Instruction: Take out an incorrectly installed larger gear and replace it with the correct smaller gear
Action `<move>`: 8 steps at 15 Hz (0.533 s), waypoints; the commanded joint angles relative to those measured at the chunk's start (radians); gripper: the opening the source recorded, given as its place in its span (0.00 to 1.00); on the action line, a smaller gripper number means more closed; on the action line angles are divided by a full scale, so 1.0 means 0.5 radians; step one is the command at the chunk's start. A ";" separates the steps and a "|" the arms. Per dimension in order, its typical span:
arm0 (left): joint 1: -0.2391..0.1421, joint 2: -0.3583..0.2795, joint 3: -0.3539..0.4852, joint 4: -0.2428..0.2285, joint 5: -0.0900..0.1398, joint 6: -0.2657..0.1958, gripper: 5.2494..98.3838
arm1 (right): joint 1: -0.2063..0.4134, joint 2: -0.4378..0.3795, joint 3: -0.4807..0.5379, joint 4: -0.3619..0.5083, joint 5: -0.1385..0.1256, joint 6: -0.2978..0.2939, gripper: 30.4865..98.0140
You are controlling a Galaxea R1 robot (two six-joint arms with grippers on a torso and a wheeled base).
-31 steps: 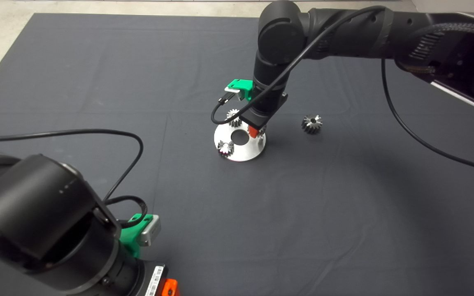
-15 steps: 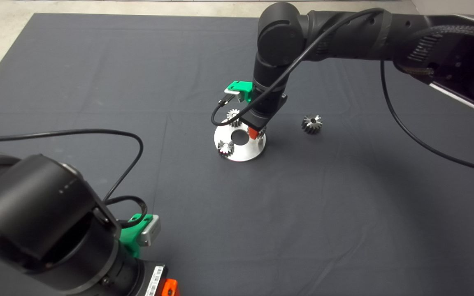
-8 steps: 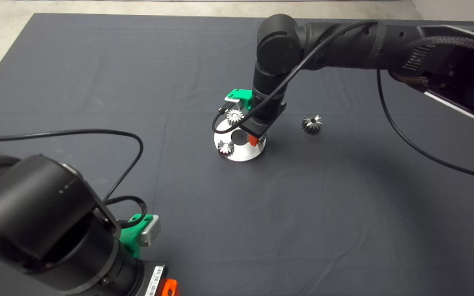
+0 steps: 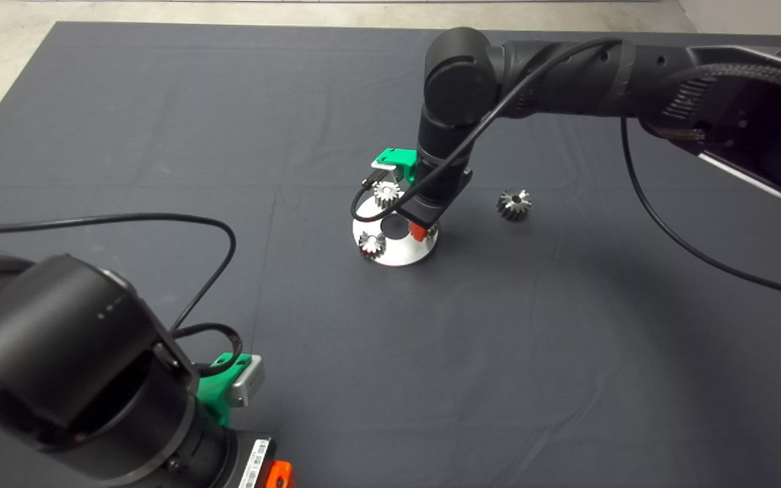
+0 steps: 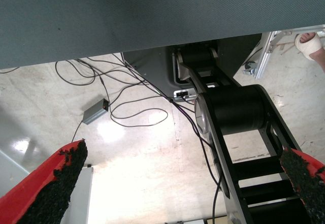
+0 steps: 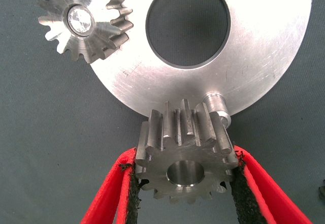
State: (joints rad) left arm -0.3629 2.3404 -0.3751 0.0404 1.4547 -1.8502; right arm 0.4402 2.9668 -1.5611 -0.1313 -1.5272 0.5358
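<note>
My right gripper (image 6: pixel 184 169) is shut on the smaller gear (image 6: pixel 177 132), a steel spur gear with short straight teeth and an empty bore. It holds the gear tilted at the edge of the round silver plate (image 6: pixel 264 56), right beside a bare peg (image 6: pixel 215 104). The bore is not over the peg. In the head view this gripper (image 4: pixel 419 232) is at the plate's right side (image 4: pixel 401 256). The larger gear (image 4: pixel 514 204) lies on the mat to the right of the plate. My left gripper (image 5: pixel 172 183) is parked at the lower left, open.
Two more small gears sit on the plate, one at its far side (image 4: pixel 386 193) and one at its near left (image 4: pixel 371 242). The plate has a big centre hole (image 6: pixel 188 23). A black cable (image 4: pixel 363 203) loops beside the right wrist. A person's foot (image 5: pixel 310 43) shows on the floor.
The right gripper has shifted slightly with the smaller gear. The left arm and the larger gear have not moved.
</note>
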 commanded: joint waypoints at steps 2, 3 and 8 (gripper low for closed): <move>-0.020 -0.007 0.027 -0.044 -0.004 -0.009 1.00 | 0.049 -0.044 0.006 -0.127 -0.256 -0.016 0.13; -0.020 -0.003 0.027 -0.044 -0.004 -0.009 1.00 | 0.049 -0.047 0.006 -0.127 -0.258 -0.019 0.14; -0.020 -0.003 0.027 -0.044 -0.004 -0.009 1.00 | 0.047 -0.060 0.006 -0.133 -0.257 -0.035 0.13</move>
State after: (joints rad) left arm -0.3632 2.3404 -0.3751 0.0402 1.4547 -1.8502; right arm 0.4402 2.9421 -1.5611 -0.1619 -1.5270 0.5281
